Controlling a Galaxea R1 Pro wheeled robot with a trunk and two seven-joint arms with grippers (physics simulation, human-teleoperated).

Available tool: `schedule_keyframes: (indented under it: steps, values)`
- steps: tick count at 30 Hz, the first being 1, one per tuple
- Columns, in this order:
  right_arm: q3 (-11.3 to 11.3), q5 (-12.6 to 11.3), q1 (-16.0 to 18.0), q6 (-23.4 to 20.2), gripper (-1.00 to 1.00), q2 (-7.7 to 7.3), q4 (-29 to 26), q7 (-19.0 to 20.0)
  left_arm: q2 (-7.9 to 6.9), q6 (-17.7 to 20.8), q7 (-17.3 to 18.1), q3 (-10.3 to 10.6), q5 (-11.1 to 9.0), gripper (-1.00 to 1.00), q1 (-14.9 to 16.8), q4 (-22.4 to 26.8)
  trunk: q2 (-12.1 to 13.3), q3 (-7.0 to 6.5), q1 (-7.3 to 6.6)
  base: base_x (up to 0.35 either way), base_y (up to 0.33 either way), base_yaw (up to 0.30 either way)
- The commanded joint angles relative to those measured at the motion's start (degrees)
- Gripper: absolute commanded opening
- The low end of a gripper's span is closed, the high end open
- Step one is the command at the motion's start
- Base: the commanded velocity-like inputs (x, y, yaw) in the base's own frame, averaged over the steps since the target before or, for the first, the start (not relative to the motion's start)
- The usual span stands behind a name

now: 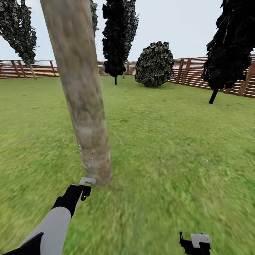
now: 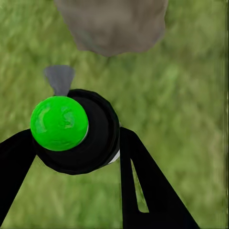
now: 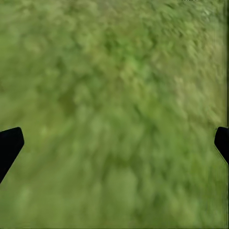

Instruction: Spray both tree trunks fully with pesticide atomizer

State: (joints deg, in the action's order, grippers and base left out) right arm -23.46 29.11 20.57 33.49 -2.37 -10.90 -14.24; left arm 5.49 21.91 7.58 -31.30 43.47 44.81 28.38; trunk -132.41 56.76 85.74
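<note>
The left arm (image 1: 53,226) has a light grey forearm shell, a black wrist and a white-grey bracket near the grass (image 1: 159,159).

The tree trunk (image 1: 83,95) is cut off by the top edge in the head view, its foliage unseen. The grass (image 3: 119,114) is blurred in the right wrist view. The atomizer (image 2: 71,129) body is visible beneath its green cap. The right gripper (image 1: 195,244) is cropped at the bottom edge.
</note>
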Motion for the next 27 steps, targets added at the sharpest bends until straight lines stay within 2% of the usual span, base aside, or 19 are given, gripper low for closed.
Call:
schedule_keyframes:
  steps: [1, 6, 9, 11, 13, 17, 22, 27]
  values:
    - [0.00, -0.01, 0.00, 0.00, 1.00, 0.00, 0.00, 0.00, -0.14, -0.01, -0.04, -0.20, -0.03, -1.00, 0.01, 0.05, 0.00, 0.00, 0.00, 0.068, -0.272, 0.000]
    - [0.00, -0.02, 0.00, 0.00, 1.00, 0.07, 0.00, 0.00, -0.16, -0.19, -0.17, -0.35, -0.05, -1.00, 0.00, 0.02, 0.00, 0.00, 0.00, 0.111, -0.272, 0.191]
    - [0.00, -0.02, 0.00, 0.00, 1.00, 0.09, 0.00, 0.00, 0.02, -1.93, -0.19, -0.30, -0.16, -1.00, 0.01, -0.28, 0.00, 0.00, 0.00, 0.124, -0.272, 0.273]
    - [0.00, -0.02, 0.00, 0.00, 1.00, 0.09, 0.00, 0.00, -0.02, -2.58, -0.20, -0.31, -0.94, -1.00, 0.01, -0.37, 0.00, 0.00, 0.00, 0.125, -0.272, 0.277]
    - [0.00, -0.02, 0.00, 0.00, 1.00, 0.09, 0.00, 0.00, -0.04, -2.89, -0.20, -0.19, -2.54, -1.00, 0.02, -0.48, 0.00, 0.00, 0.00, 0.125, -0.272, 0.278]
    - [0.00, -0.02, 0.00, 0.00, 1.00, 0.07, 0.00, 0.00, -0.04, -3.08, -0.16, -0.07, -3.07, -1.00, -0.06, -0.75, 0.00, 0.00, 0.00, 0.074, -0.272, 0.251]
    - [0.00, 0.06, 0.00, 0.00, 1.00, 0.00, 0.00, 0.00, -0.04, -3.10, -0.19, 0.09, -3.12, -1.00, -0.07, -0.70, 0.00, 0.00, 0.00, -0.063, -0.270, 0.040]
    - [0.00, 0.05, 0.00, 0.00, 1.00, 0.00, 0.00, 0.00, 0.27, -3.00, -0.24, 0.37, -3.12, -1.00, 0.19, -0.02, 0.00, 0.00, 0.00, -0.230, -0.184, 0.002]
